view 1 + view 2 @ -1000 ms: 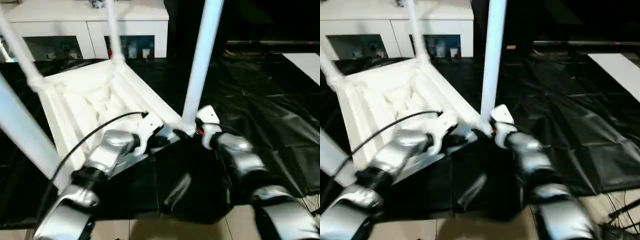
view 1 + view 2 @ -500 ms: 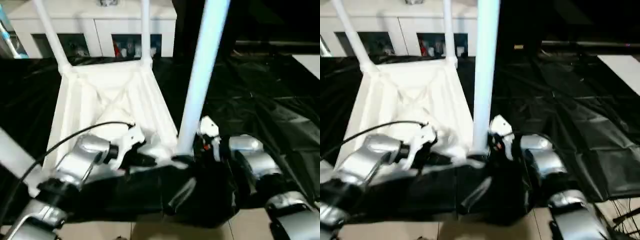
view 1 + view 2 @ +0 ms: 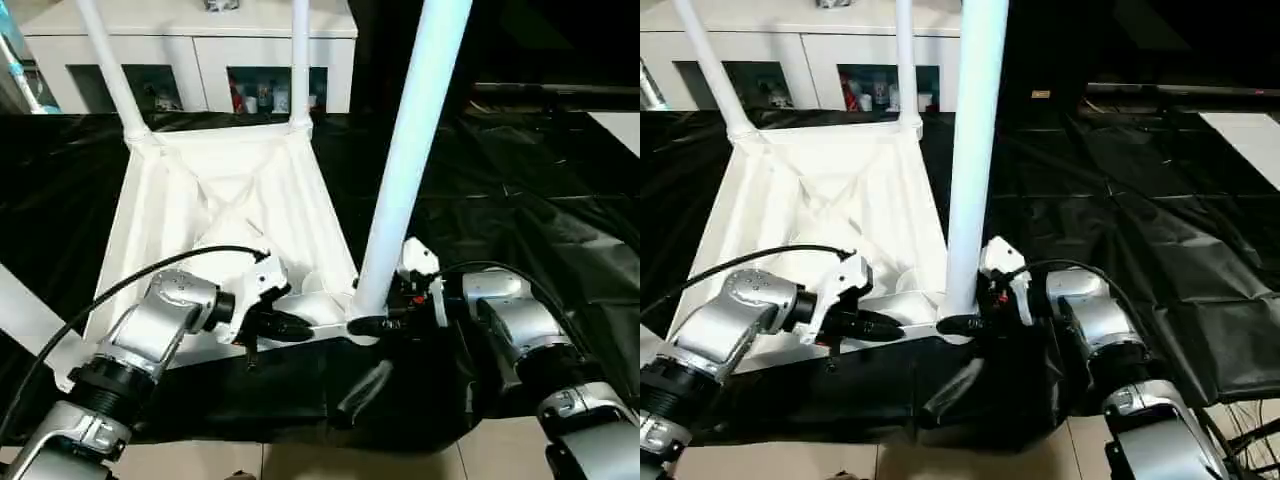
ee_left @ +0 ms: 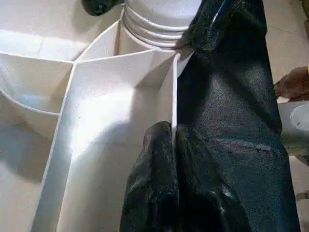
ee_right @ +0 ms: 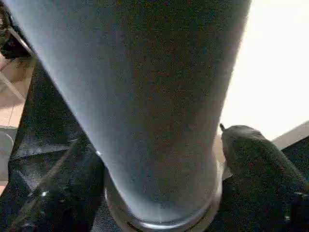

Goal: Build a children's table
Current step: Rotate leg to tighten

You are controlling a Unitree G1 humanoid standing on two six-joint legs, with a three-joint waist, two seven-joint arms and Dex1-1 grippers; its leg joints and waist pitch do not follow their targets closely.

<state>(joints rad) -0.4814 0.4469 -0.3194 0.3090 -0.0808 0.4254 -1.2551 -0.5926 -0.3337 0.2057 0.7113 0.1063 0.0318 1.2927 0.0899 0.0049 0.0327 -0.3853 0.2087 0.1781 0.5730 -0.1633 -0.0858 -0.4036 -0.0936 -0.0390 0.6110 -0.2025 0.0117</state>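
The white table top (image 3: 190, 215) lies upside down on the black-draped work table, ribs up. Two far legs (image 3: 299, 60) stand in its back corners. A thick near-right leg (image 3: 405, 170) rises from the front corner socket. Another leg (image 3: 22, 312) crosses the left edge. My left gripper (image 3: 293, 327) is shut on the top's near rim, one finger each side of the thin white wall (image 4: 166, 96). My right gripper (image 3: 373, 325) is shut on the foot of the near-right leg (image 5: 145, 96), with its fingers (image 5: 253, 157) on either side.
A white cabinet (image 3: 200, 40) with open shelves stands behind the work table. The wrinkled black sheet (image 3: 530, 210) spreads to the right, and a white panel (image 3: 622, 125) lies at its far right. Tiled floor (image 3: 300, 462) shows past the near edge. A black cable (image 3: 120, 290) loops over my left forearm.
The table top has swung round from a slanted lie to square in front of me, both grippers keeping their hold. The view has also shifted a little.
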